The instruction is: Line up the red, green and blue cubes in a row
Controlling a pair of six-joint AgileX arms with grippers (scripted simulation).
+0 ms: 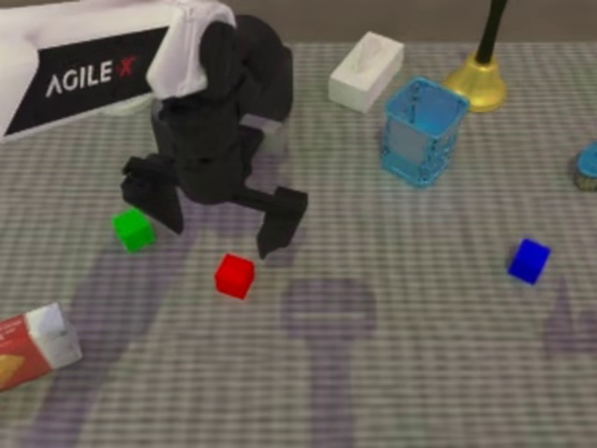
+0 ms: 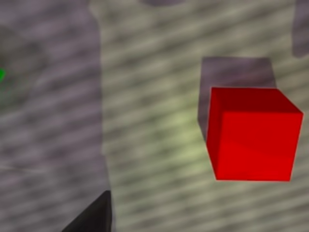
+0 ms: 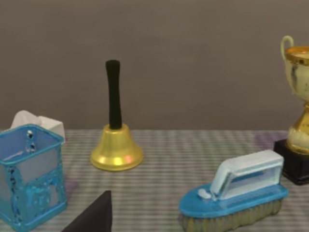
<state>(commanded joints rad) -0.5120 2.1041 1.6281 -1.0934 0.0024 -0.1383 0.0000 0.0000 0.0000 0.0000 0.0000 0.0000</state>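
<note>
Left gripper (image 1: pixel 227 219), fingers apart, hovers over the worktop (image 1: pixel 410 317) between green cube (image 1: pixel 133 230) and red cube (image 1: pixel 234 276); blue cube (image 1: pixel 529 260) lies well apart rightward. Cubes likely light, rigid: grip opposite flat faces.

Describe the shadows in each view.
Top view: long grey arm shadows streak the table below the small red cube. Left wrist view: the red cube casts a blocky shadow behind it. Right wrist view: only faint shadow beside the gold handbell.
</note>
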